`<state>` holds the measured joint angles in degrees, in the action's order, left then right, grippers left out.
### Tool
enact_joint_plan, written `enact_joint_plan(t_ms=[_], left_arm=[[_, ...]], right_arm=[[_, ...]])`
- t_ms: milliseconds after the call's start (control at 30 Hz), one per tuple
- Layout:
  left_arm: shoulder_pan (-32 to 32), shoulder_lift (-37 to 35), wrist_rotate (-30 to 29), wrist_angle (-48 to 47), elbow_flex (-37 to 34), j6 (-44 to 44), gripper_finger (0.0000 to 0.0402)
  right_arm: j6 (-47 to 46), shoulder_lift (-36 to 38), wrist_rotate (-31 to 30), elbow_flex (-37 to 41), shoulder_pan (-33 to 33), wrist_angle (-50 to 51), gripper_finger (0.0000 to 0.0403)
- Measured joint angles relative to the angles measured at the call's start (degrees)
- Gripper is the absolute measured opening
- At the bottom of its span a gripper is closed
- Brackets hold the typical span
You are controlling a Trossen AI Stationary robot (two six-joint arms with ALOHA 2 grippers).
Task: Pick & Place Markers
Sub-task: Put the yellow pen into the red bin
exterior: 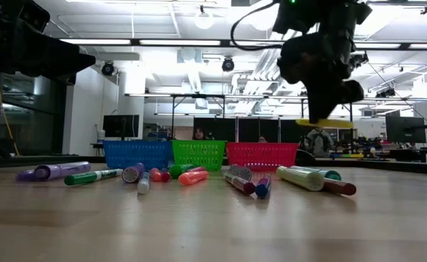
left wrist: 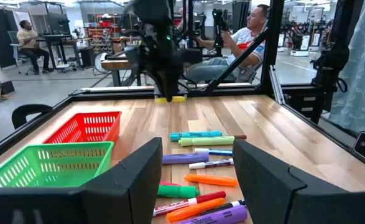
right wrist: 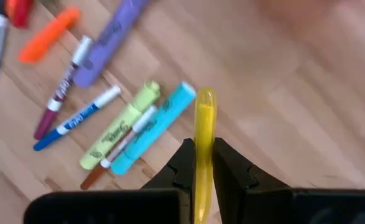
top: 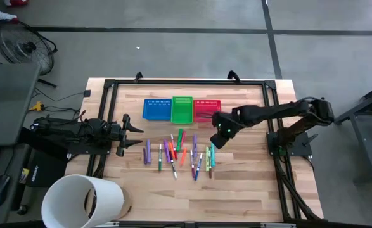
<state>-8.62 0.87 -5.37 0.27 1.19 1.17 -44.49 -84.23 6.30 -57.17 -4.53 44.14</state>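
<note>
Yellow marker [right wrist: 204,134] clamped between the right gripper's [right wrist: 204,163] fingers, raised above the table [top: 249,190] beside the red basket [top: 206,109]. Other markers [top: 176,154] lie scattered below the baskets. Left gripper [top: 137,133] waits half open at the table's left.

Def a robotics lab/workshop imo: open hall w/ exposed ceiling ducts [exterior: 198,76] & strip lights [exterior: 169,42], rows of monitors [exterior: 121,125], more black-framed rigs [left wrist: 297,28] in the bg, ppl seated at workstations [left wrist: 30,40].

Three baskets [top: 182,109]; about fifteen markers [top: 179,154].
</note>
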Motion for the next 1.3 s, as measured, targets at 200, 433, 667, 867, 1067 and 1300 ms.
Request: enact_joint_plan(t_ms=[200,433,667,867,1067,1300], left_arm=[[0.0,0.0,0.0,0.0,0.0,0.0,0.0195],[0.0,0.0,0.0,0.0,0.0,0.0,0.0195],[0.0,0.0,0.0,0.0,0.0,0.0,0.0195],[0.0,0.0,0.0,0.0,0.0,0.0,0.0195],[0.0,0.0,0.0,0.0,0.0,0.0,0.0195],[0.0,0.0,0.0,0.0,0.0,0.0,0.0195]], right_arm=[[7.5,3.3,0.0,-0.9,-4.0,0.0,0.0024],[18.8,3.0,0.2,-6.4,-8.5,1.1,0.0024],[28.4,2.9,0.3,-9.9,-12.2,2.2,0.0024],[33.2,-1.1,0.6,-14.4,-14.6,4.4,0.0024],[41.3,-9.2,0.8,-23.6,-16.9,10.1,0.0024],[52.0,-20.6,0.0,-34.5,-18.6,17.8,0.0024]])
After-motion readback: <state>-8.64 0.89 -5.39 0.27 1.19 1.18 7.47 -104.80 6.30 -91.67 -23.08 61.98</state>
